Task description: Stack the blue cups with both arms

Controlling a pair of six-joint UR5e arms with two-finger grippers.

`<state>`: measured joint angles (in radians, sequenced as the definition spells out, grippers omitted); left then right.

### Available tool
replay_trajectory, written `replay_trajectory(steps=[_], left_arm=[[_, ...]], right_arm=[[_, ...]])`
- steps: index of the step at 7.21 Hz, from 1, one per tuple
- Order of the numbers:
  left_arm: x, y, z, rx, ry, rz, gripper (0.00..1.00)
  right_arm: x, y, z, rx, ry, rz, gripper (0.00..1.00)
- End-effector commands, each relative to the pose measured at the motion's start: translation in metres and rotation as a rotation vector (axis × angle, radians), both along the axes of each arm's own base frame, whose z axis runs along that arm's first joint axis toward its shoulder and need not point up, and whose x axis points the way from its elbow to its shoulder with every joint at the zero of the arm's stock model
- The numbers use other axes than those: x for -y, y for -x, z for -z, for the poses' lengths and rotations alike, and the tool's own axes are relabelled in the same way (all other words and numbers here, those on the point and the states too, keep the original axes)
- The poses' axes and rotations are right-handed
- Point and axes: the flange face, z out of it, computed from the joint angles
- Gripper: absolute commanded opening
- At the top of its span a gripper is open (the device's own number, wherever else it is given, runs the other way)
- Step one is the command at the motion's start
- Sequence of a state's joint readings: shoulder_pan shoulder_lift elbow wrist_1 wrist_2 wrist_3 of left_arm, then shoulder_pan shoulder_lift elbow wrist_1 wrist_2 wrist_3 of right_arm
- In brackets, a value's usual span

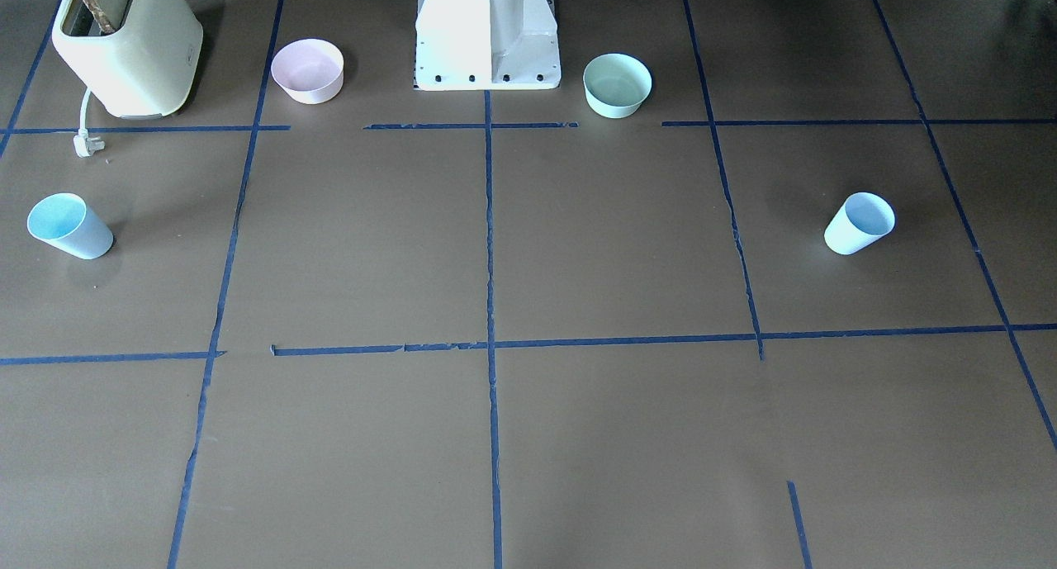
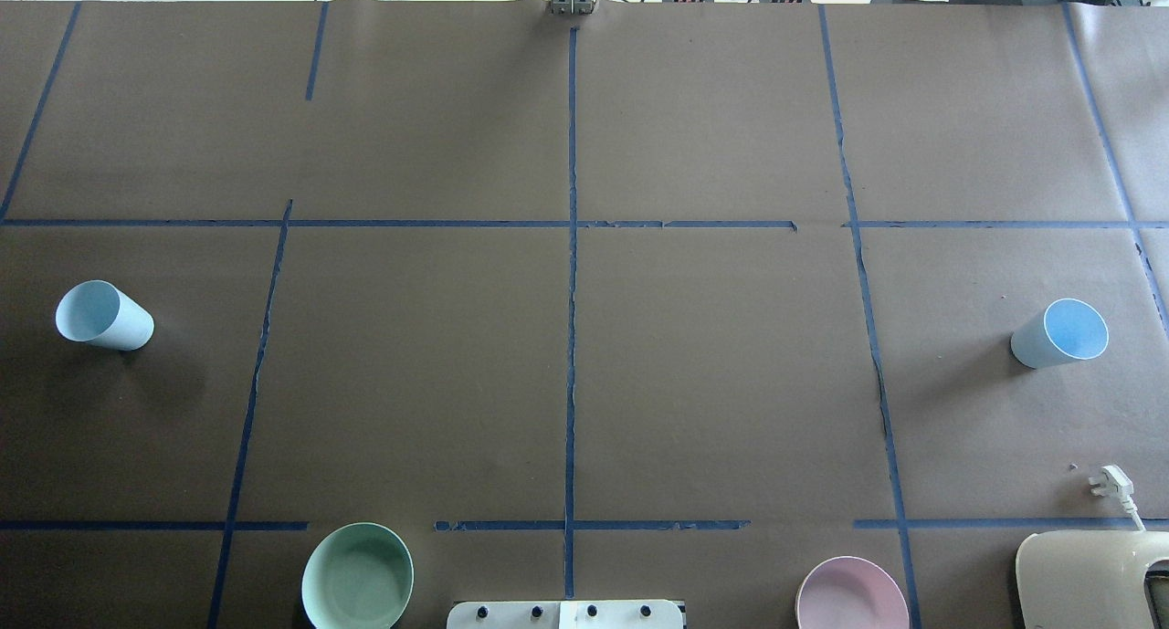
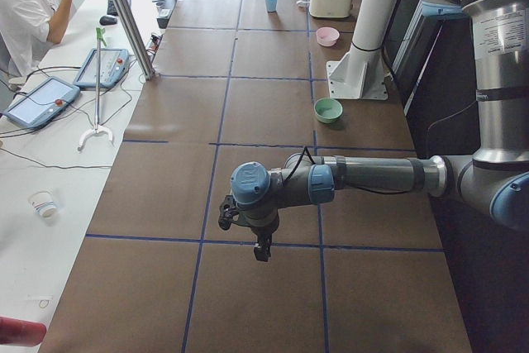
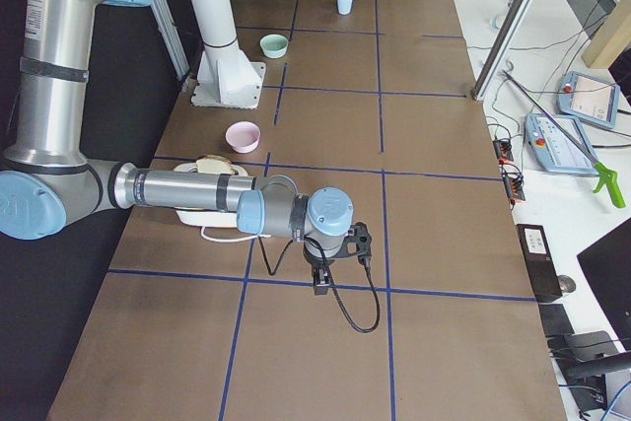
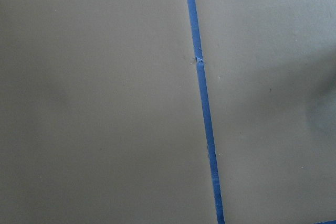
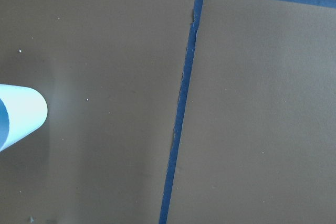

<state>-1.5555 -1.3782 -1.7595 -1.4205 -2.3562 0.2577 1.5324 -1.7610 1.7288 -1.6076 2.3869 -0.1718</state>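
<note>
Left gripper (image 3: 263, 247) and right gripper (image 4: 322, 281) point down over the counter (image 3: 165, 287); jaws too small to judge their gap.

brown paper-covered bench (image 2: 411, 382), gridded with dark blue tape lines (image 2: 571, 337). the left tapered plastic tumbler (image 2: 102, 315) and the right tumbler (image 2: 1059, 333) are pale sky-blue, bluer inside. one round bowl (image 2: 358, 576) is mint green, the other bowl (image 2: 851, 594) pale pink.

Blue cup (image 6: 21, 115) beside crossed tape lines (image 6: 181, 103)
</note>
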Motion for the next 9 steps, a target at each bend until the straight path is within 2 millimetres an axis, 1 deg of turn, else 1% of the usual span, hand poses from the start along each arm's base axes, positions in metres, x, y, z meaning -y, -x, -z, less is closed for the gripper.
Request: replay_trajectory(steps=[1,4,5,6,7,8,9], left_arm=[[0.0,0.0,0.0,0.0,-0.001,0.0,1.0],[0.001,0.0,0.002,0.001,-0.007,-0.001,1.0],[0.004,-0.002,0.006,0.001,-0.015,-0.005,1.0],[0.01,-0.002,0.011,-0.001,-0.025,-0.001,1.0],[0.04,-0.003,0.035,-0.006,-0.113,0.001,1.0],[0.052,-0.003,0.056,-0.009,-0.203,0.002,1.0],[0.057,-0.004,0.061,-0.013,-0.269,-0.001,1.0]], right_arm=[[0.0,0.0,0.0,0.0,0.0,0.0,1.0],[0.0,0.0,0.002,0.0,-0.003,-0.001,1.0],[0.001,0.0,0.004,0.0,-0.009,0.0,1.0],[0.009,0.0,0.012,0.001,-0.029,0.0,1.0],[0.015,0.001,0.026,0.002,-0.057,-0.001,1.0],[0.018,0.001,0.03,0.002,-0.064,-0.002,1.0],[0.018,0.001,0.032,0.004,-0.069,-0.001,1.0]])
